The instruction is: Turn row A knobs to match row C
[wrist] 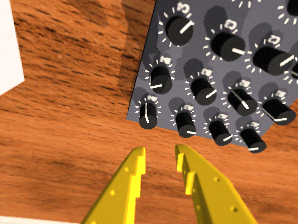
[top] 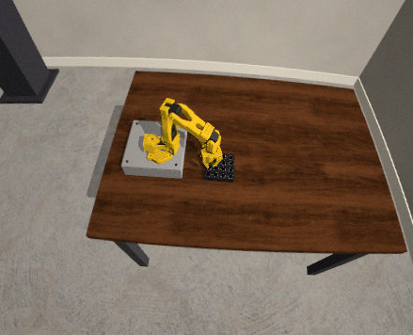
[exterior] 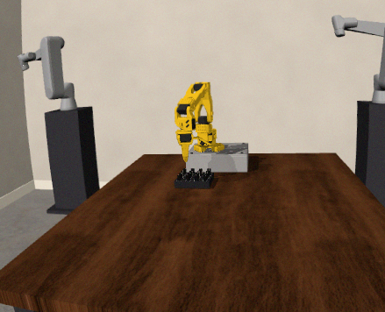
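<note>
The black knob box [top: 220, 167] lies on the wooden table just right of the arm's grey base; it also shows in the exterior view [exterior: 195, 179]. In the wrist view the box [wrist: 220, 75] fills the upper right, with several black knobs in rows, each with a white pointer line. My gripper [wrist: 160, 152] hangs above the box, over the knobs at its edge. Its yellow fingers stand narrow with nothing between them. In the top and exterior views the gripper [top: 210, 162] points down over the box's left edge.
The grey base block [top: 154, 155] stands left of the box, and its pale corner [wrist: 7, 50] shows in the wrist view. Two grey arms on dark pedestals [exterior: 69, 153] [exterior: 376, 149] stand beyond the table.
</note>
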Motion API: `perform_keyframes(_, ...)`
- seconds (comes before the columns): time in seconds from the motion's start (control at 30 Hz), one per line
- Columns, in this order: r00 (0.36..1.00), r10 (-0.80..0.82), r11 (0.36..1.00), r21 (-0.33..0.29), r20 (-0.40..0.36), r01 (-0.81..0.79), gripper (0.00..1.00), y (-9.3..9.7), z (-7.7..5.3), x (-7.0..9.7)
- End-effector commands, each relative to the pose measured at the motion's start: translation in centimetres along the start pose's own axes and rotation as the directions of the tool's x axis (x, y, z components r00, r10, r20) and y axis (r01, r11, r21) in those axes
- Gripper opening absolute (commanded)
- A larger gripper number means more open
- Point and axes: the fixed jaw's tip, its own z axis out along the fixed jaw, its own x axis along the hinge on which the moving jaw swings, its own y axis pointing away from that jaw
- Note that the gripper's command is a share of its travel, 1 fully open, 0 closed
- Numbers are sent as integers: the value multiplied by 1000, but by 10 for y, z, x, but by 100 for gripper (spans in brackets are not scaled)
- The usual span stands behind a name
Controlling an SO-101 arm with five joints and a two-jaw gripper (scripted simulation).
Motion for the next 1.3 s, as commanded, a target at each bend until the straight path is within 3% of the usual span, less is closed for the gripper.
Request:
perform_keyframes(0.0,994,105,994,-7,5,-105,8,3,0,-2)
perform_keyframes(0.23,948,317,948,-8,4,-317,9,3,0,-3)
perform_keyframes(0.53,777,630,777,-9,1,-630,9,2,0,-5)
perform_keyframes(0.6,777,630,777,-9,1,-630,9,2,0,-5)
perform_keyframes(0.83,558,830,558,-9,-2,-830,9,1,0,-6)
perform_keyframes(1.1,240,971,240,-7,-4,-971,9,-1,0,-7)
perform_keyframes(1.17,240,971,240,-7,-4,-971,9,-1,0,-7)
perform_keyframes(1.27,111,994,111,-7,-5,-994,9,-2,0,-7)
